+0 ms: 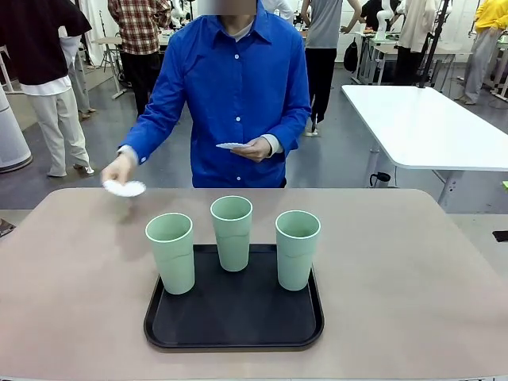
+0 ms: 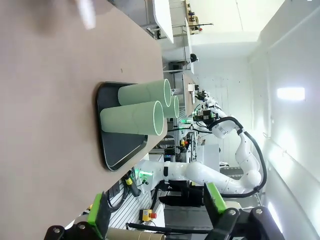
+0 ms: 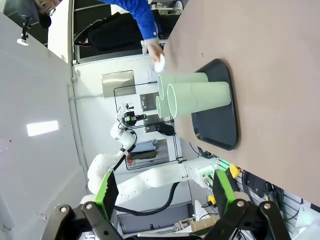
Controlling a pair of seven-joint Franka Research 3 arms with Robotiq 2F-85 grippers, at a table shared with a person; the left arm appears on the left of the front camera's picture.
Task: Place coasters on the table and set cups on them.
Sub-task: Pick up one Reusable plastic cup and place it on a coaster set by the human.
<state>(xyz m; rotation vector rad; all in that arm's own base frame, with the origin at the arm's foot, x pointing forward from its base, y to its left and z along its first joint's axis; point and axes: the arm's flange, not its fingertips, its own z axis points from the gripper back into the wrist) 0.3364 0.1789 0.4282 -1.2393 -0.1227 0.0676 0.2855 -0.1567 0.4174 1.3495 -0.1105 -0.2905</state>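
three cups (image 1: 232, 230) stand on the black tray (image 1: 234, 327); a person's hand (image 1: 119, 169) holds a coaster (image 1: 125, 188) over the worktop (image 1: 397, 262). left end effector (image 2: 156, 207) and right end effector (image 3: 165, 190) both stand apart.

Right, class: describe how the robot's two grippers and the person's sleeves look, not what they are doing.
The left gripper and right gripper are alike: black jointed linkages with round pivot bolts, the jaws faced with bright green pads. The person's sleeves are long and bright blue, part of a collared shirt with white buttons; a paler cuff edge shows at each wrist.
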